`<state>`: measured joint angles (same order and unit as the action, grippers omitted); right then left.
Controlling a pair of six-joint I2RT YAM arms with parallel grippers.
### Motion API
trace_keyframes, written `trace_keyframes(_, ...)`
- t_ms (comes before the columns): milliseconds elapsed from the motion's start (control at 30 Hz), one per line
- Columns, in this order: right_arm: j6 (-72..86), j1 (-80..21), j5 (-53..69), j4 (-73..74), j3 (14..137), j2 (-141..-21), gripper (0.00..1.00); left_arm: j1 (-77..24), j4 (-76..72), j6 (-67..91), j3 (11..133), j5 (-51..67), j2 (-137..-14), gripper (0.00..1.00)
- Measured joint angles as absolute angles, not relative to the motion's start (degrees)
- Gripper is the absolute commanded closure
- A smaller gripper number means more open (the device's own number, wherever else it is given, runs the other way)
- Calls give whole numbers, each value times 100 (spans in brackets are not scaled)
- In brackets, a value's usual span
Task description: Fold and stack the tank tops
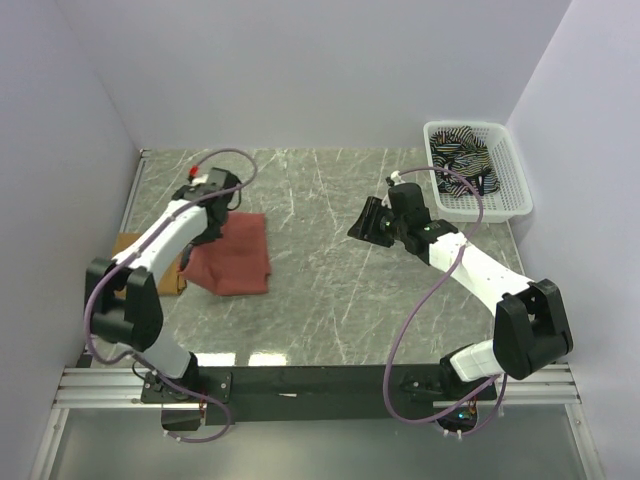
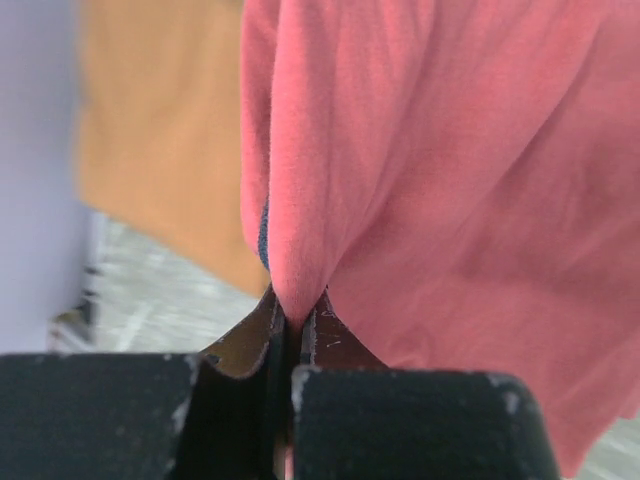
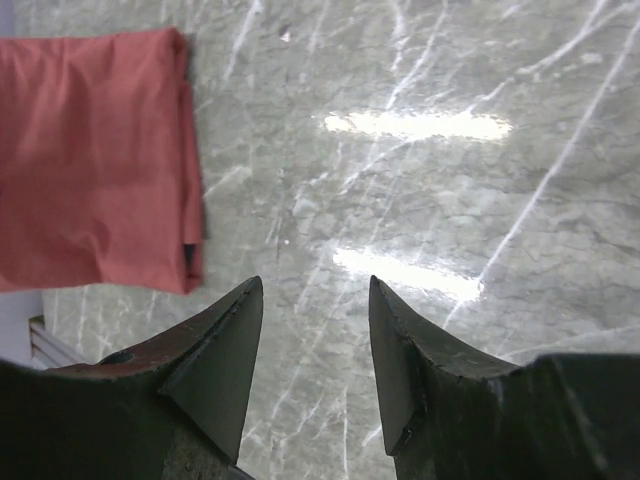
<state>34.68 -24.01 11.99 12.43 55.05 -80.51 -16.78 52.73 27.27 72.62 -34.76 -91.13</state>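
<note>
Right now your left gripper (image 2: 295,315) is pinching a soft fold of the red tank top (image 2: 450,200). In the left wrist view its two dark fingers are pressed together on the cloth at the bottom centre. The fabric is a matte knit that hangs in smooth, loose creases above them. From above, the rest of that top lies as a roughly rectangular folded pad in the left middle of the frame, on the grey, white-veined, glossy table (image 1: 330,280). Just beside it, at the far left and partly hidden under the arm, you can see the flat mustard-tan tank top (image 1: 126,243). Your right gripper (image 3: 315,330) hovers near the middle of the top view, well apart from the red cloth. Its two wedge-shaped fingers are spread and hold nothing. The striped tank top (image 1: 462,160) sits crumpled in the white mesh basket (image 1: 515,175) at the upper right.
</note>
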Motion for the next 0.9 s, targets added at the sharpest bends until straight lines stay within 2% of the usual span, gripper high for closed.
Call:
trace_keyframes(333, 3489, -2401, 1337, 1013, 5384, -8051, 47, -158, 4713, 1391, 7050, -4071, -8517, 100)
trace_keyframes(533, 3485, -2401, 1343, 980, 5384, -8051, 48, 401, 4333, 967, 7050, -4187, -8276, 99)
trace_keyframes(633, 3483, -2401, 1339, 976, 5382, -8062, 48, 607, 4193, 958, 7039, -4222, -8307, 84)
trace_keyframes(667, 3479, -2401, 1337, 972, 5382, -8071, 48, 644, 4160, 1000, 7028, -4268, -8335, 69)
trace_keyframes(733, 3463, -2401, 1317, 961, 5382, -8097, 47, 773, 4202, 1243, 7063, -4386, -8495, 57)
trace_keyframes(833, 3437, -2401, 1280, 956, 5356, -8114, 43, 1026, 4534, 1857, 7371, -4466, -8925, 6)
trace_keyframes(867, 3417, -2401, 1253, 956, 5356, -8117, 40, 1116, 4654, 2110, 7546, -4495, -9089, 1)
trace_keyframes(900, 3398, -2399, 1210, 958, 5356, -8119, 39, 1179, 4700, 2309, 7666, -4495, -9179, 1)
